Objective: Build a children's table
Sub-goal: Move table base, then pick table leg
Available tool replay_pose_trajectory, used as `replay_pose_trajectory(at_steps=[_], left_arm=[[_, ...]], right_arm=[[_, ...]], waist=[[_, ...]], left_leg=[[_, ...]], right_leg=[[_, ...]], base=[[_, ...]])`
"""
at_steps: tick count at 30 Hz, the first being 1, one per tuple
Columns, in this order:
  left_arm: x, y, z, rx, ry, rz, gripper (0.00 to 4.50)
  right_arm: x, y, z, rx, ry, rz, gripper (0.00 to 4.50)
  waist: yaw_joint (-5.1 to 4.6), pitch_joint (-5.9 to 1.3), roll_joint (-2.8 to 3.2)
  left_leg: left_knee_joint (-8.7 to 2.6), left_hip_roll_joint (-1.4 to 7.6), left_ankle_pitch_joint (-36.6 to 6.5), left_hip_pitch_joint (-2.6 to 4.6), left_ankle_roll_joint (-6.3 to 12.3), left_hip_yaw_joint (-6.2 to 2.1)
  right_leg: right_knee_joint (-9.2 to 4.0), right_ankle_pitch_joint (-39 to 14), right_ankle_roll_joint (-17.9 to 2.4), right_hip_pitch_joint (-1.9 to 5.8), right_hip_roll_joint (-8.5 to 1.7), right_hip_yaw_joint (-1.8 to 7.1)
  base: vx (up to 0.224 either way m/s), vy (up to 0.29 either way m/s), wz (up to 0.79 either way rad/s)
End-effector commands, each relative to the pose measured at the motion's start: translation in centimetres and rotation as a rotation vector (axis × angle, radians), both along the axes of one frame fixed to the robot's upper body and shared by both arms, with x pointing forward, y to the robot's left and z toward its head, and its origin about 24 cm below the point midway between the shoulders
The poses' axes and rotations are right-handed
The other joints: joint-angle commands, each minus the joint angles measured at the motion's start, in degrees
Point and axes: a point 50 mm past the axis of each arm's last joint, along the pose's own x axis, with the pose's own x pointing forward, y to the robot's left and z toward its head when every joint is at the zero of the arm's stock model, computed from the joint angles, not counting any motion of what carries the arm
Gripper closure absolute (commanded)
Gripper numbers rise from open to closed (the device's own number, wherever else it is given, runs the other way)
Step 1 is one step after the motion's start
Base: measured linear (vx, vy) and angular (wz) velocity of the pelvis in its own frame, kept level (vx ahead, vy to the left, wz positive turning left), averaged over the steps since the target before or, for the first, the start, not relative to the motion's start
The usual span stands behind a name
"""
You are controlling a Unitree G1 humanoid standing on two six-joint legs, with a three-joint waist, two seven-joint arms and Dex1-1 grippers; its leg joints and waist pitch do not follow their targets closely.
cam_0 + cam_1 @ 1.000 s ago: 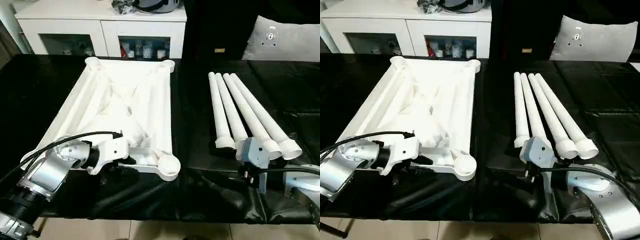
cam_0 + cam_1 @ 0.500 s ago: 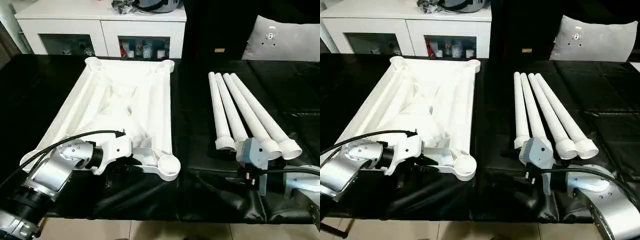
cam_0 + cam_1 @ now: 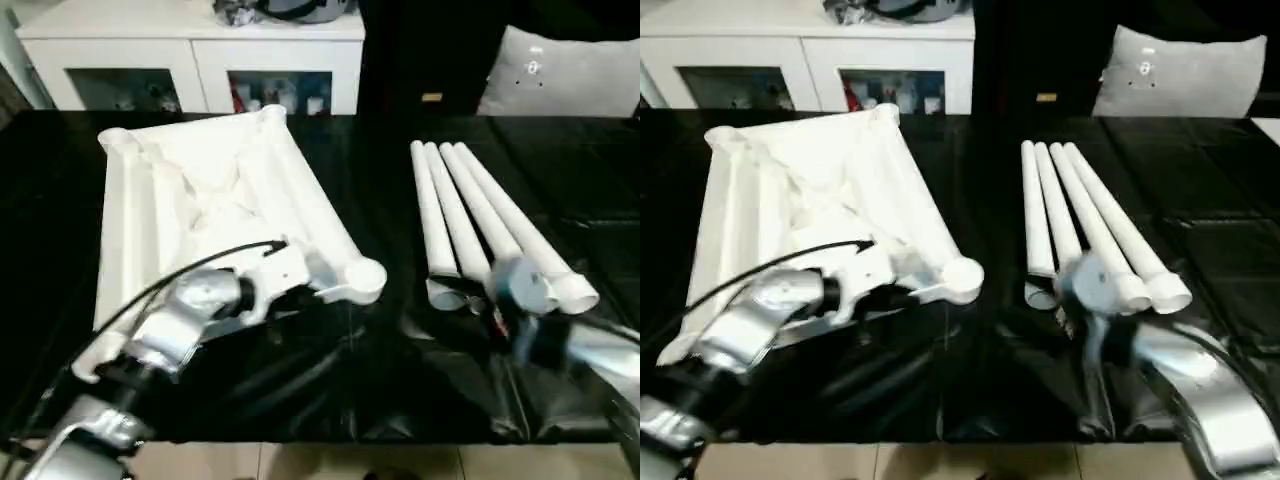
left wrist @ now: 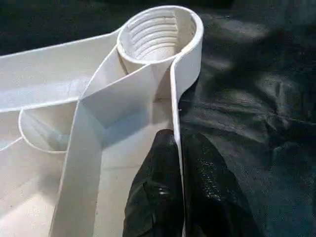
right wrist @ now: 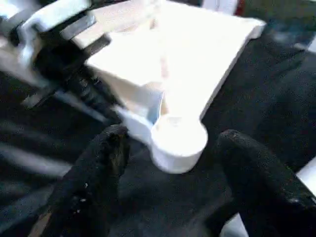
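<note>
The children's table top (image 3: 200,190) lies upside down on the black cloth, ribs up and turned askew. My left gripper (image 4: 177,136) is shut on the top's thin side rim, one black finger (image 4: 158,168) inside it and the other outside, just behind a threaded corner socket (image 4: 158,32). That socket (image 3: 366,277) points toward the legs. Several white tubular legs (image 3: 470,215) lie side by side on the right. My right gripper (image 5: 173,136) stands open near the legs' near ends, facing the socket (image 5: 178,140) with nothing between its fingers (image 5: 106,148).
A white cabinet (image 3: 200,60) with dark glass compartments stands behind the work table. A grey cushion (image 3: 560,75) leans at the back right. Wrinkled black cloth (image 3: 400,380) covers the surface to its front edge, with pale floor below.
My left gripper has shut on the table top's rim. The top has swung round, its near corner socket moving away from the front edge and toward the legs. The head camera shifted.
</note>
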Motion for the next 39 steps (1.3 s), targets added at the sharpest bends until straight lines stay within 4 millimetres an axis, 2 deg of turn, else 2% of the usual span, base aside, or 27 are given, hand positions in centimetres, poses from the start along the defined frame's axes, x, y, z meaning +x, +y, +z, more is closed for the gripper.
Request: replay_pose_trajectory(at_steps=[1, 2, 3, 4, 5, 7, 9, 10, 12, 13, 14, 16, 17, 18, 19, 21, 23, 27, 29, 30, 31, 32, 33, 36, 37, 39], left_arm=[[0.3, -0.6, 0.7, 0.007, -0.056, -0.022, 4.48], [0.2, -0.6, 0.7, 0.009, -0.059, -0.021, 4.48], [0.2, -0.7, 1.0, -0.008, -0.074, -0.01, 4.48], [0.2, -0.7, 1.1, -0.013, -0.076, -0.008, 4.05], [0.1, -0.8, 1.2, -0.024, -0.078, -0.006, 3.93], [-0.2, -0.9, 1.7, -0.059, -0.067, -0.021, 3.9], [-0.4, -0.8, 2.1, -0.081, -0.086, -0.019, 3.63], [-0.3, -0.6, 2.6, -0.114, -0.101, 0.023, 3.52], [-0.5, -0.4, 3.3, -0.149, -0.112, 0.04, 3.46], [-0.5, -0.3, 3.5, -0.158, -0.118, 0.049, 3.2], [-0.5, -0.2, 3.7, -0.164, -0.123, 0.058, 3.2], [-0.7, 0.0, 4.2, -0.171, -0.139, 0.072, 3.05], [-1.0, 0.1, 4.4, -0.17, -0.148, 0.076, 2.92], [-1.1, 0.2, 4.6, -0.17, -0.154, 0.078, 2.77], [-1.4, 0.3, 4.7, -0.169, -0.156, 0.079, 2.66], [-1.8, 0.4, 4.9, -0.167, -0.161, 0.08, 2.61], [-2.4, 0.5, 5.2, -0.166, -0.164, 0.085, 2.34], [-3.3, 0.8, 5.3, -0.161, -0.152, 0.108, 2.34], [-3.6, 0.7, 5.4, -0.167, -0.147, 0.114, 2.34], [-3.8, 0.6, 5.5, -0.17, -0.143, 0.113, 2.34], [-3.8, 0.6, 5.6, -0.171, -0.142, 0.113, 2.34], [-3.9, 0.5, 5.6, -0.174, -0.141, 0.114, 2.34], [-4.0, 0.5, 5.7, -0.176, -0.14, 0.115, 2.34], [-4.1, 0.3, 5.8, -0.188, -0.126, 0.118, 2.34], [-4.2, 0.2, 5.8, -0.189, -0.124, 0.118, 2.34], [-4.2, 0.1, 5.7, -0.191, -0.12, 0.12, 2.34]], right_arm=[[0.6, -0.4, 0.2, -0.006, -0.006, -0.087, 1.3], [0.8, -0.3, 0.2, -0.004, -0.008, -0.114, 1.3], [1.8, -0.4, 0.5, 0.051, -0.015, -0.225, 1.3], [2.0, -0.5, 0.6, 0.059, -0.025, -0.241, 1.03], [2.3, -0.5, 0.9, 0.075, -0.04, -0.265, 0.96], [2.9, -0.2, 1.7, 0.141, -0.076, -0.294, 0.93], [3.2, 0.3, 2.1, 0.137, -0.079, -0.296, 0.67], [4.0, 0.5, 2.3, 0.137, -0.07, -0.354, 0.56], [4.9, 0.4, 2.4, 0.123, -0.064, -0.421, 0.5], [5.2, 0.4, 2.4, 0.119, -0.063, -0.442, 0.24], [5.5, 0.4, 2.4, 0.116, -0.063, -0.461, 0.24], [6.8, -0.2, 2.1, 0.059, -0.06, -0.585, 0.1], [7.5, -0.5, 1.7, -0.027, -0.011, -0.648, 0.04], [8.0, -0.8, 1.4, -0.089, 0.023, -0.69, 0.01], [8.3, -0.5, 1.3, -0.091, 0.061, -0.672, 0.0], [9.0, -0.1, 1.4, -0.071, 0.095, -0.667, 0.0], [9.7, 0.3, 1.4, -0.038, 0.14, -0.665, 0.0], [11.3, 0.9, 0.6, -0.065, 0.191, -0.698, 0.0], [11.6, 1.0, 0.2, -0.056, 0.252, -0.707, 0.0], [11.7, 1.1, -0.1, -0.062, 0.302, -0.714, 0.0], [11.8, 1.1, -0.2, -0.065, 0.326, -0.716, 0.0], [11.9, 1.1, -0.3, -0.059, 0.345, -0.721, 0.0], [12.0, 1.2, -0.3, -0.057, 0.347, -0.722, 0.0], [12.5, 1.4, -0.2, -0.044, 0.35, -0.727, 0.0], [12.5, 1.4, -0.2, -0.043, 0.352, -0.726, 0.0], [12.6, 1.5, -0.2, -0.046, 0.355, -0.726, 0.0]], waist=[[0.35, -3.29, -0.1], [0.44, -3.27, -0.05], [0.57, -3.3, -0.26], [0.6, -3.34, -0.01], [0.62, -3.33, -0.22], [0.75, -3.35, 0.08], [0.74, -3.34, 0.13], [0.71, -3.26, 0.25], [0.48, -3.22, 0.14], [0.34, -3.2, 0.17], [0.34, -3.11, 0.23], [0.21, -3.14, 0.27], [0.17, -3.22, -0.13], [0.06, -3.23, -0.05], [0.0, -3.18, -0.33], [-0.01, -3.34, -0.03], [-0.14, -3.36, -0.34], [-0.36, -3.41, -0.39], [-0.39, -3.32, -0.37], [-0.42, -3.32, -0.62], [-0.43, -3.39, -0.43], [-0.39, -3.33, -0.61], [-0.23, -3.43, -0.41], [0.07, -3.55, -0.45], [0.05, -3.61, -0.11], [0.08, -3.72, -0.48]], left_leg=[[-4.36, 2.09, 2.14, -1.58, 3.13, 0.24], [-4.39, 2.15, 1.94, -1.54, 2.97, 0.23], [-4.42, 2.12, 2.16, -1.5, 2.72, 0.3], [-4.5, 2.02, 2.47, -1.5, 2.28, 0.28], [-4.51, 2.04, 2.09, -1.48, 1.97, 0.34], [-4.57, 2.18, 1.76, -1.45, 1.17, 0.34], [-4.6, 2.21, 2.21, -1.46, 0.93, 0.36], [-4.57, 2.14, 2.27, -1.48, 0.91, 0.41], [-4.63, 1.85, 2.02, -1.53, 0.09, 0.44], [-4.68, 1.82, 1.25, -1.53, -0.55, 0.47], [-4.71, 1.8, 0.78, -1.52, -0.68, 0.51], [-4.75, 1.62, 0.95, -1.5, -1.28, 0.59], [-4.73, 1.59, 1.25, -1.44, -1.54, 0.63], [-4.79, 1.35, 2.06, -1.5, -1.95, 0.56], [-4.73, 1.31, 1.99, -1.68, -1.85, 0.67], [-4.63, 1.41, 1.48, -1.51, -1.41, 0.72], [-4.66, 1.51, 2.31, -1.72, -0.85, 0.74], [-4.53, 1.51, 3.4, -1.74, 0.08, 0.89], [-4.52, 1.4, 2.89, -1.69, -0.02, 1.03], [-4.56, 1.35, 2.9, -1.73, 0.2, 1.04], [-4.56, 1.36, 3.21, -1.64, 0.27, 0.97], [-4.54, 1.37, 3.3, -1.67, 0.44, 1.04], [-4.48, 1.44, 3.78, -1.57, 0.51, 1.05], [-4.29, 1.35, 6.05, -1.61, 1.15, 1.13], [-4.24, 1.3, 6.26, -1.58, 1.16, 1.11], [-4.12, 1.26, 6.93, -1.81, 1.63, 1.14]], right_leg=[[-3.46, -2.94, -14.33, 4.14, -3.54, 2.13], [-3.44, -2.95, -14.38, 4.13, -3.6, 2.18], [-3.39, -2.48, -14.31, 4.14, -3.56, 2.2], [-3.24, -2.26, -14.37, 3.99, -3.6, 2.17], [-3.3, -2.64, -14.26, 4.01, -3.61, 2.14], [-3.11, -2.14, -14.22, 4.11, -3.72, 2.23], [-2.97, -0.65, -14.41, 4.12, -3.58, 2.17], [-2.96, -0.13, -14.42, 4.1, -3.54, 2.16], [-2.99, -1.2, -14.28, 4.18, -3.48, 2.13], [-3.09, -2.78, -14.07, 4.2, -3.52, 2.17], [-3.26, -3.53, -13.84, 4.14, -3.43, 2.18], [-3.26, -3.89, -13.21, 4.03, -3.21, 2.12], [-3.2, -3.76, -13.13, 4.06, -3.17, 2.12], [-3.15, -3.42, -12.97, 4.18, -2.93, 2.04], [-3.19, -3.22, -12.7, 4.33, -2.95, 2.15], [-2.94, -3.0, -13.0, 4.17, -3.11, 2.13], [-2.81, -1.77, -13.5, 4.29, -3.18, 2.14], [-2.61, -0.18, -15.02, 4.12, -3.23, 1.98], [-2.76, -1.64, -15.15, 4.05, -3.1, 1.98], [-2.75, -1.7, -15.16, 4.12, -3.01, 1.97], [-2.62, -1.42, -15.32, 4.08, -3.0, 1.91], [-2.72, -1.31, -15.26, 4.05, -2.99, 1.91], [-2.57, -0.66, -15.32, 3.99, -3.04, 1.88], [-2.33, 2.42, -15.65, 4.06, -2.99, 1.86], [-2.2, 2.78, -15.84, 4.01, -2.98, 1.83], [-2.12, 3.8, -16.3, 4.21, -3.0, 1.84]], base=[[0.0, 0.0, 0.0], [0.0, 0.0, 0.0], [0.0, 0.0, 0.0], [0.0, 0.0, 0.0], [0.0, 0.0, 0.0], [0.0, 0.0, 0.0], [0.0, 0.0, 0.0], [0.0, 0.0, 0.0], [0.0, 0.0, 0.0], [0.0, 0.0, 0.0], [0.0, 0.0, 0.0], [0.0, 0.0, 0.0], [0.0, 0.0, 0.0], [0.0, 0.0, 0.0], [0.0, 0.0, 0.0], [0.0, 0.0, 0.0], [0.0, 0.0, 0.0], [0.0, 0.0, 0.0], [0.0, 0.0, 0.0], [0.0, 0.0, 0.0], [0.0, 0.0, 0.0], [0.0, 0.0, 0.0], [0.0, 0.0, 0.0], [0.0, 0.0, 0.0], [0.0, 0.0, 0.0], [0.0, 0.0, 0.0]])
